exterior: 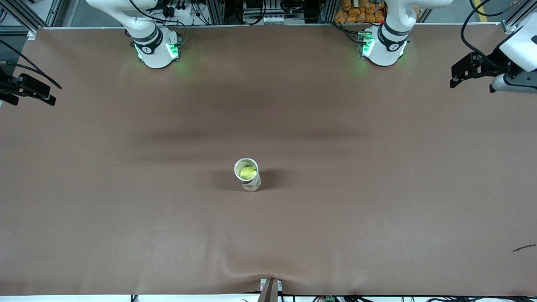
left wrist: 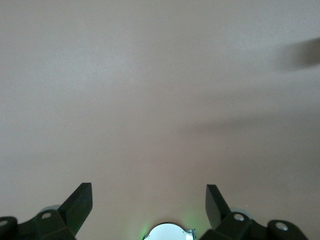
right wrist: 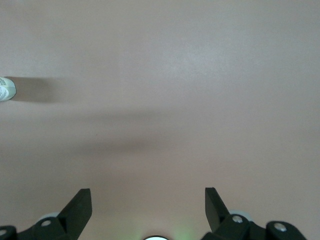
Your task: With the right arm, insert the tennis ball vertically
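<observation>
— While the table (exterior: 126, 218) is looked over, what is seen of the tennis ball (exterior: 247, 171)?

— A yellow-green ball is seen seated inside an upright, open-topped can (exterior: 248, 175), pale with a printed label. The can is stood near the middle of the brown table, well apart from both arm bases.

— How are the jaws held?

— The right gripper (right wrist: 148, 210) is held over bare table at the right arm's end, its fingers spread wide, with nothing held or touched. The left gripper (left wrist: 149, 209) is likewise spread wide and empty over bare table at the left arm's end.
</observation>
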Available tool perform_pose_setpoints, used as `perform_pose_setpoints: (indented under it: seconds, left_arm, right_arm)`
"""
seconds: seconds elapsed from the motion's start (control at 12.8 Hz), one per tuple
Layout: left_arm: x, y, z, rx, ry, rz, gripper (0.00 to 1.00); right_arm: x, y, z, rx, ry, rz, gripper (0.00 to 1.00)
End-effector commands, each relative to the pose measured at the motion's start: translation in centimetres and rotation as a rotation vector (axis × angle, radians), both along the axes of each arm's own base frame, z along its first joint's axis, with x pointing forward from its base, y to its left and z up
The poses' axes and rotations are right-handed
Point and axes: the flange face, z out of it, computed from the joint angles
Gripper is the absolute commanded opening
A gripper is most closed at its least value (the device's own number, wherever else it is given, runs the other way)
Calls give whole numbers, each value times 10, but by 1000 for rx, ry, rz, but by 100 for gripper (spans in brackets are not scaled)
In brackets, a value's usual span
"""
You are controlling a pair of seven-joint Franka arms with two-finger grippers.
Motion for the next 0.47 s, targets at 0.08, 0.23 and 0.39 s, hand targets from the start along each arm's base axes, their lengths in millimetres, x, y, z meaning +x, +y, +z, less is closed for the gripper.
perform_pose_setpoints:
  seconds: [0.08,0.23,0.39]
  left_arm:
    - [6,-3,15,8,-21,-1,100]
    - [8,-3,10,14,-3,1,100]
    - [8,-1,10,11,-4,5,100]
  right_arm:
    - [-4,-1,1,8,4,-15,100]
    - [-4,-1,1,8,5,-15,100]
    - [-4,-1,1,8,5,-15,100]
